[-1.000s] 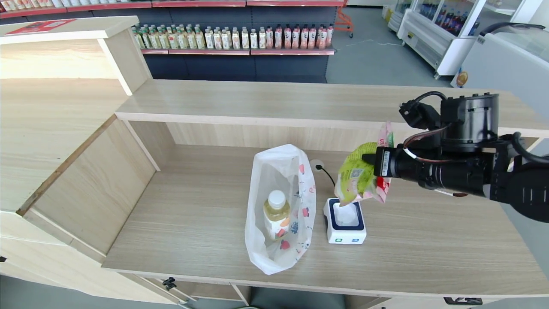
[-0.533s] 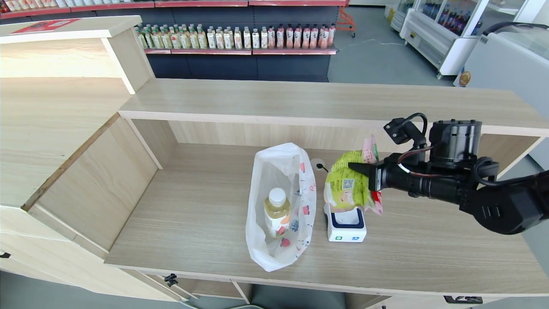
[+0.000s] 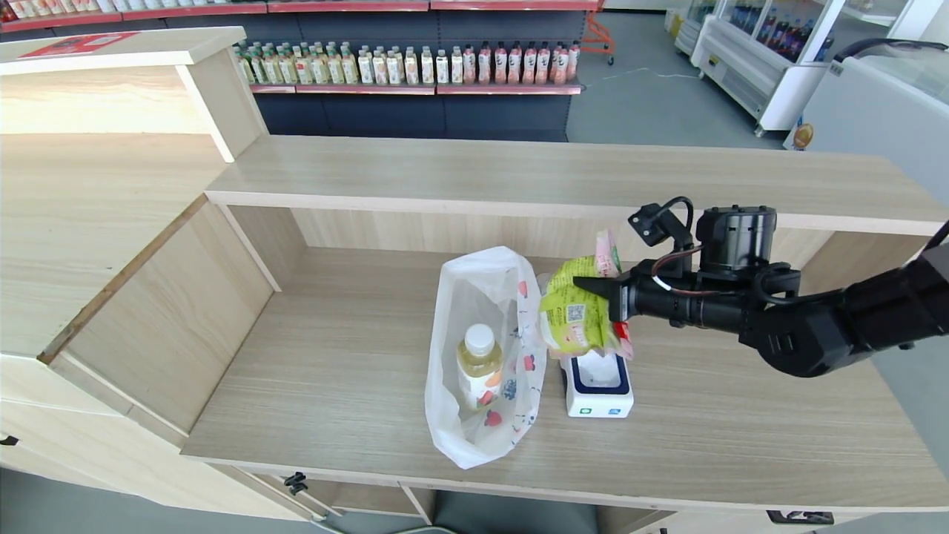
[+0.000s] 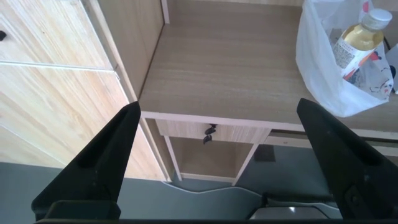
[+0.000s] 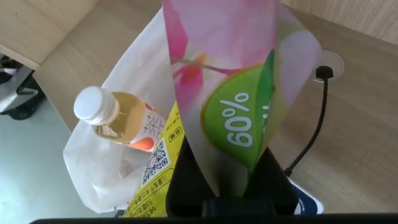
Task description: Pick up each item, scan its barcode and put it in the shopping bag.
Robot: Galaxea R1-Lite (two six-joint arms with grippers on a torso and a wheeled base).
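Item 1. Right hand point(image 3: 597, 294): we record it clamped on one snack packet, its green side point(image 3: 574, 317) with a square code facing us and its pink side point(image 3: 608, 251) behind. In the right wrist view the hand point(image 5: 230, 190) grips this one packet, with its pink part point(image 5: 227, 81) standing up tall and its green part point(image 5: 154, 169) alongside.

Item 2. Packet, position: we list it off the table point(image 3: 356, 386), held in the air over the far end of the scanner point(image 3: 597, 380) and just beside the rim of the shopping bag point(image 3: 511, 297).

Item 3. Shopping bag: white, printed, open, standing on the table, with the scanner just beside it on the robot's right. We count one capped bottle point(image 3: 478, 365) of pale yellow drink inside.

Item 4. Cable point(image 5: 309, 127): black, running across the table to a round port.

Item 5. Left hand point(image 4: 219, 107): fingers wide apart, gripping nothing, hanging before the table's near edge, well apart from the bag point(image 4: 323, 68).

Item 6. Background: a shelf point(image 3: 415, 87) of bottled drinks.
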